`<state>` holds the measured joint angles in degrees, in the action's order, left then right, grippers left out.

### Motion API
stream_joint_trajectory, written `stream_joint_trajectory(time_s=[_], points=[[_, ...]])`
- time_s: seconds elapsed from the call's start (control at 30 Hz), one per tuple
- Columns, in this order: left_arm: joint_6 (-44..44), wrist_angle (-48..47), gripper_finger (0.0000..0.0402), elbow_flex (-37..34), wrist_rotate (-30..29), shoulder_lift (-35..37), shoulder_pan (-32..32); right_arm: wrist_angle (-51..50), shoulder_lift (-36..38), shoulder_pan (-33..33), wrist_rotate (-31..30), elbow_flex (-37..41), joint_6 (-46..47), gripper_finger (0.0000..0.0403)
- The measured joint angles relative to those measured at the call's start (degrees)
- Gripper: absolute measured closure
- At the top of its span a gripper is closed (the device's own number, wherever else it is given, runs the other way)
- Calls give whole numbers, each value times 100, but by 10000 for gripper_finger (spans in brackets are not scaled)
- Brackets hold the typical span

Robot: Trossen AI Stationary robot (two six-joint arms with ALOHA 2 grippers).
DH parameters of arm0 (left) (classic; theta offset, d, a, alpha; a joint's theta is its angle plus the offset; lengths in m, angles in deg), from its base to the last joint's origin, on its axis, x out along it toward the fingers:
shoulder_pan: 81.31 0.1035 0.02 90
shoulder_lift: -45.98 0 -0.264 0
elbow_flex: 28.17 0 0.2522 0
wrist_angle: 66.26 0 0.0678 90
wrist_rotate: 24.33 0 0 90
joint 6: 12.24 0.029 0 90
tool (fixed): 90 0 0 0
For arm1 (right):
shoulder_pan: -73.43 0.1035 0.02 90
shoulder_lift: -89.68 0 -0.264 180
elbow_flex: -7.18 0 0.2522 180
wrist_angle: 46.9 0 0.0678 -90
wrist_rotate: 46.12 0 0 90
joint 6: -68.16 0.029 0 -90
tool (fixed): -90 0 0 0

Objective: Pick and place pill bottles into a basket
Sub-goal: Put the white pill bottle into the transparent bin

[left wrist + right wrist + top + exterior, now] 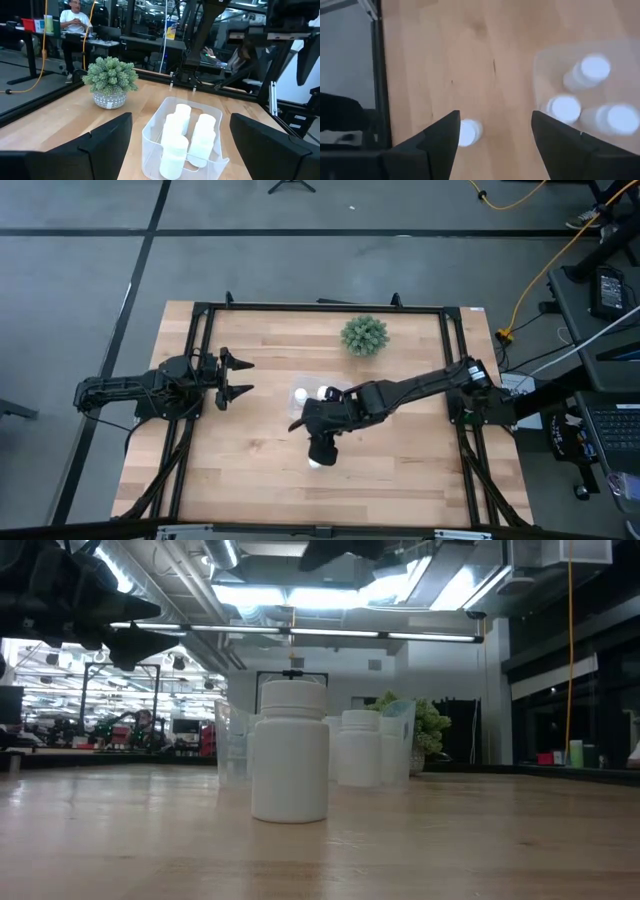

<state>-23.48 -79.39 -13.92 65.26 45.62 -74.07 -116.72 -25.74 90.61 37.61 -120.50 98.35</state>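
Observation:
One white pill bottle (pixel 290 752) stands upright on its base on the table, on the near side of the basket; it also shows in the high view (pixel 316 461). My right gripper (pixel 495 117) is open, points down and hovers high above this bottle (pixel 468 132), touching nothing. The clear basket (pixel 150 137) stands at the table's middle (pixel 345 392) and holds several white bottles (pixel 175 145) upright. My left gripper (pixel 180 120) (pixel 243 377) is open and empty, left of the basket, pointing toward it.
A small green spiky plant in a pot (pixel 364 335) stands at the far side of the table, beyond the basket. A black frame (pixel 320 307) runs around the table. A person (pixel 75 20) sits in the room beyond. Bare wood lies on the near side of the loose bottle.

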Motion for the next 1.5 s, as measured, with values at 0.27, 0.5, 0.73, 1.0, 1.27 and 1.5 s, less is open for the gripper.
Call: stream_joint_trajectory(time_s=[0.27,0.5,0.73,1.0,1.27,1.5], points=[[-1,-1,74,0,-2,0,0,87,0,75,185,395,1011,156],[-2,1,73,0,-1,0,0,642,0,108,219,1001,1665,156],[-2,-1,73,0,-2,0,0,1491,-88,280,309,1222,2039,156],[-2,10,74,0,0,0,-2,1284,-801,411,578,745,2049,156],[0,17,75,-2,-1,-11,-2,685,-875,399,299,515,1971,156],[-2,35,74,-2,-2,-27,-2,149,-876,251,434,514,2037,156]])
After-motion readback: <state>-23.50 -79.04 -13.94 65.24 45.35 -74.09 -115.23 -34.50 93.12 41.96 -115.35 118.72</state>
